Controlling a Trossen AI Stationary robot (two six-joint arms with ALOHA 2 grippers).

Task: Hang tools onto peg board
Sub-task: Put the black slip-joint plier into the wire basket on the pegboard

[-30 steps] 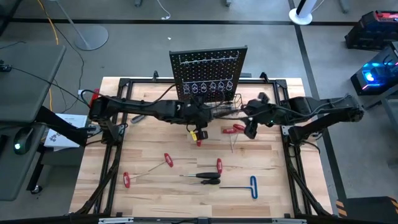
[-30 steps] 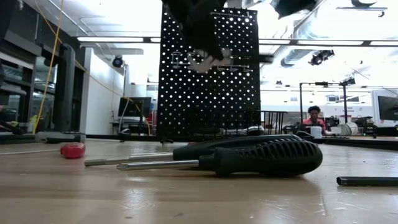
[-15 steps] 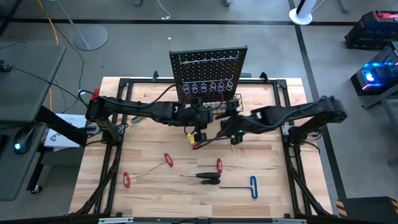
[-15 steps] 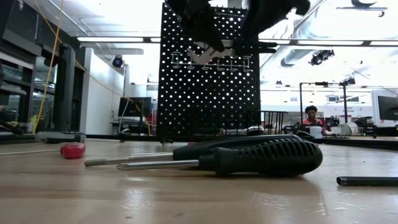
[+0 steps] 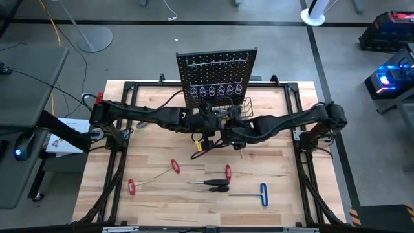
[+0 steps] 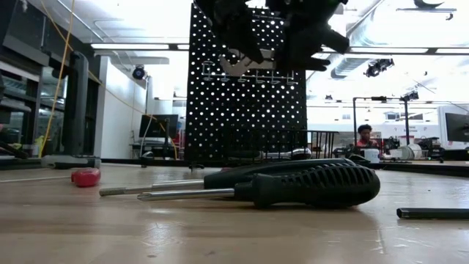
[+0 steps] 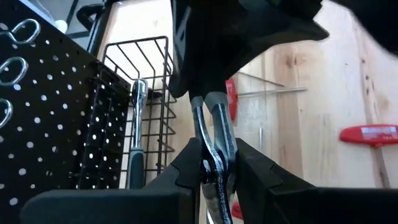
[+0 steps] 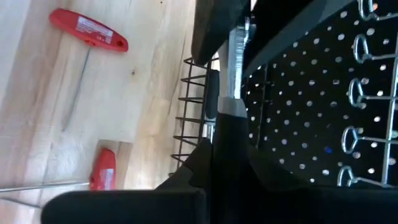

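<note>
A silver metal tool [image 7: 211, 134] with two grey-sleeved ends hangs in the air before the peg board [image 5: 217, 74]. My left gripper [image 7: 214, 165] is shut on it. My right gripper [image 8: 227, 134] meets it from the other side, also shut on it. In the high view both grippers, left [image 5: 208, 133] and right [image 5: 226, 134], sit close together by the wire basket [image 5: 238, 109]. A red and yellow piece [image 5: 200, 146] shows below the left gripper. Other tools lie flat on the table. My left gripper pinches the silver tool at its narrow middle [image 7: 207, 160] between its two fingers, coming slanting down from the table's left. The tool is lifted clear of the table, and its length runs on past the fingers toward the other gripper. My right gripper has the tool's grey-sleeved end [image 7: 216, 101] between its fingers, coming slanting down from the table's right. In its own wrist view the silver shaft [image 8: 235, 62] runs straight out from between the fingers toward my left gripper. The tool is clear of the table.
The basket holds a silver-shafted tool [image 7: 137, 112]. Red T-handle keys [image 8: 87, 28] lie under the right arm. Nearer the front lie red-handled tools [image 5: 174, 166] [image 5: 131, 187] [image 5: 228, 171], black screwdrivers [image 5: 213, 186] and a blue T-handle key [image 5: 263, 194]. Loop hooks [image 8: 364, 93] line the board.
My right gripper has swept down and toward the table's left, rolling as it went, from over the red keys to the tool in my left gripper, and now has its end. My left gripper and the tool have stayed nearly in place.
</note>
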